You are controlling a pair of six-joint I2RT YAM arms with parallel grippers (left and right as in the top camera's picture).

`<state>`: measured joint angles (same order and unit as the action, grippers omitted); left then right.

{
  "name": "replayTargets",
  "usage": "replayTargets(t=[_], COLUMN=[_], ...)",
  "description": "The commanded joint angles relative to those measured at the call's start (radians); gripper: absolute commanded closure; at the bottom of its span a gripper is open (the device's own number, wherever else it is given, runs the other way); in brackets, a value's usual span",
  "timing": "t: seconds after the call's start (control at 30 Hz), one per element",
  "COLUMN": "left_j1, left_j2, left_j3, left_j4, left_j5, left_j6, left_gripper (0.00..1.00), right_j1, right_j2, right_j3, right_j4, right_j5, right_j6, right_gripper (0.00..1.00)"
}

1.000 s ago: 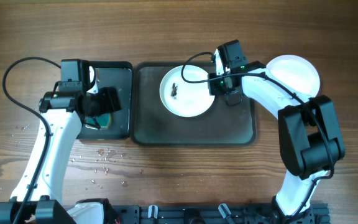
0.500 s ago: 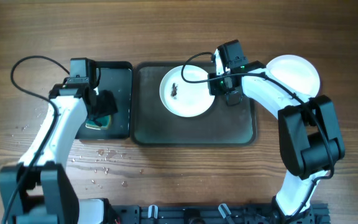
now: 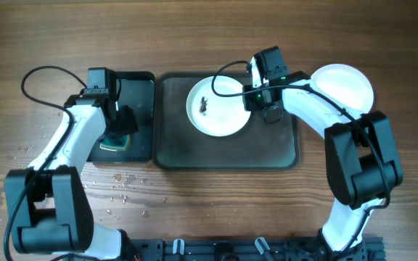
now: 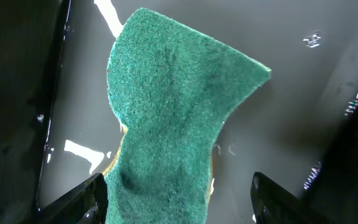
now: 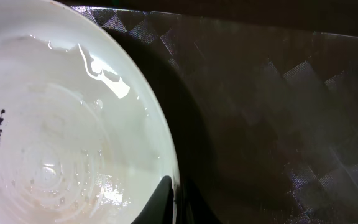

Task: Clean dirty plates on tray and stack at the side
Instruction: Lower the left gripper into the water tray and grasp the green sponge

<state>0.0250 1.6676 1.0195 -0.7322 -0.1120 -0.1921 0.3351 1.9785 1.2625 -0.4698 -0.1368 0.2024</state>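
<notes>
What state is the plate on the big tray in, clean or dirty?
Dirty: overhead, the plate on the tray has a black smear left of its centre.

My left arm (image 3: 70, 148) reaches forward with the wrist tipped down, and my left fingers (image 4: 82, 202) stand well apart. My right arm (image 3: 339, 123) bends inward at the elbow, wrist tipped down, my right fingers (image 5: 179, 208) pinched together.

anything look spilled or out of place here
Yes. Water droplets are scattered over the wooden table on the near side of the small black tray, outside any tray. The plate on the large tray carries a black smear left of its centre. The green sponge lies buckled in the black tray, not flat.
</notes>
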Motion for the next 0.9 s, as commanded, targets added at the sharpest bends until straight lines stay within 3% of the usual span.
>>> replayTargets(t=[0.0,0.4,0.7,0.87], left_j1=[0.019,0.029,0.029,0.029], left_j2=[0.018,0.023,0.024,0.036], left_j3=[-0.008,-0.008,-0.008,-0.01], left_j4=[0.007,0.044,0.048,0.05], left_j5=[-0.017,-0.008,-0.009,0.01], left_j6=[0.006,0.022,0.032,0.032], left_gripper=[0.29,0.39,0.38,0.32], right_j1=[0.005,0.005,0.005,0.005], right_j2=[-0.019,-0.019,-0.019,-0.019], right_j3=[-0.002,-0.001,-0.001,-0.002], right_j4=[0.002,0.006,0.006,0.006], right_j5=[0.01,0.01,0.01,0.01], right_j6=[-0.019,-0.019,-0.018,-0.018], right_gripper=[0.92,0.92,0.92,0.91])
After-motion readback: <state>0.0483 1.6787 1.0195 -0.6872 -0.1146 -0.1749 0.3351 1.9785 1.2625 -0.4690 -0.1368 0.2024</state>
